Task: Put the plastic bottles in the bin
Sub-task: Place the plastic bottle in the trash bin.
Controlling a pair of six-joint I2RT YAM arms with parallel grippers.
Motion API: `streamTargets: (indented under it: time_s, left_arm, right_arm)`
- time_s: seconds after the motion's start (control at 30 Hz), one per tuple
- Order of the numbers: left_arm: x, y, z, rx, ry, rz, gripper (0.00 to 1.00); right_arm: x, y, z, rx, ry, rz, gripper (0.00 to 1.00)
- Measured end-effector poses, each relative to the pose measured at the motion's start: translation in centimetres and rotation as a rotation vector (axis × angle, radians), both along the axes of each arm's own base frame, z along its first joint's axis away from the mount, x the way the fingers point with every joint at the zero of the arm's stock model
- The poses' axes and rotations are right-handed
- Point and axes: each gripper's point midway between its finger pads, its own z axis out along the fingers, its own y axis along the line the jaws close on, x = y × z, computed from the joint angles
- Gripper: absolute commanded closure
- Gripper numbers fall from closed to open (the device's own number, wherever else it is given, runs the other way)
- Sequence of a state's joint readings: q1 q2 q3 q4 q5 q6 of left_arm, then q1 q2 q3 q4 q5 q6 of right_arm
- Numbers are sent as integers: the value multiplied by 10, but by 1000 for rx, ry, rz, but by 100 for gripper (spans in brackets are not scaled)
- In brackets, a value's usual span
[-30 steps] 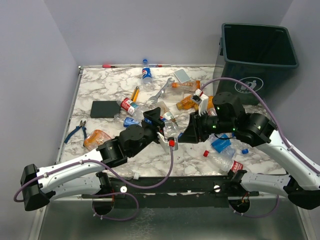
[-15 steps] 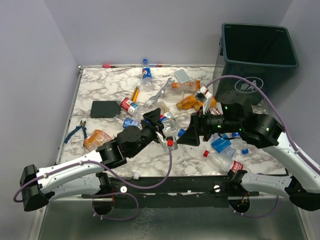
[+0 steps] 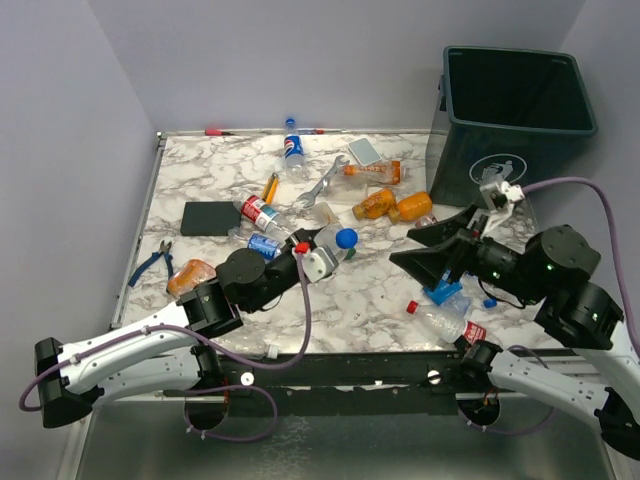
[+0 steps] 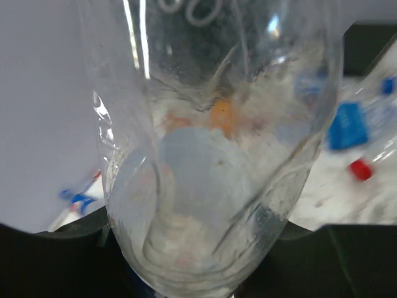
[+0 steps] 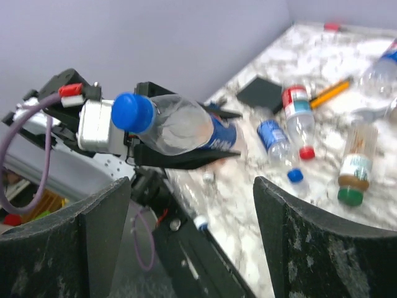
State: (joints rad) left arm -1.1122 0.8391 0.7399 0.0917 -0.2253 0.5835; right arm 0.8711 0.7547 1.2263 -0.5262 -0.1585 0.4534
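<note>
Bottle (image 3: 338, 243) with a blue cap sits clamped in the left gripper (image 3: 320, 262), raised over the desk's (image 3: 370, 295) near middle. Right gripper (image 3: 432, 250) hangs open and empty, near the bin (image 3: 500, 150) at far right.

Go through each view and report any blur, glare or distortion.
Top external: evenly lit and sharp throughout. Left wrist: the clear bottle fills the frame with white glare streaks, and the scene seen through it is warped and out of focus. Right wrist: that bottle is fairly crisp, while the loose bottles beyond it are slightly soft.
</note>
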Motion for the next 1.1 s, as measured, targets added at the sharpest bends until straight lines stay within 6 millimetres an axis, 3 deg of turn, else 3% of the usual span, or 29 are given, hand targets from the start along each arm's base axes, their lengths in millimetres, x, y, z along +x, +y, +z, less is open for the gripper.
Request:
streamTargets:
  time_s: [0.1, 0.2, 0.3, 0.43, 0.77, 0.87, 1.0, 1.1]
  left_arm:
    - [-26, -26, 14, -222, 254, -141, 74]
    - [-48, -47, 12, -329, 450, -261, 76]
    - [-75, -69, -3, -421, 695, -394, 77]
    - [-100, -80, -22, -442, 920, -485, 77]
    - [-116, -83, -8, -476, 1037, -556, 79]
    - [-117, -83, -6, -480, 1043, -559, 79]
    - [-117, -83, -7, -477, 1052, -556, 79]
    - [-117, -83, -8, -473, 1055, -552, 79]
  right_arm:
    - [-1, -12, 16, 82, -104, -34, 17]
    - [1, -9, 35, 132, -170, -31, 17]
    - [0, 0, 38, 153, -200, 11, 17]
    - [3, 19, 33, 138, -190, 65, 18]
    - [21, 55, -4, 51, -89, 126, 32]
    - [23, 58, -8, 46, -71, 125, 38]
    - [23, 59, -6, 58, -56, 124, 40]
    - [24, 61, -3, 77, -53, 124, 56]
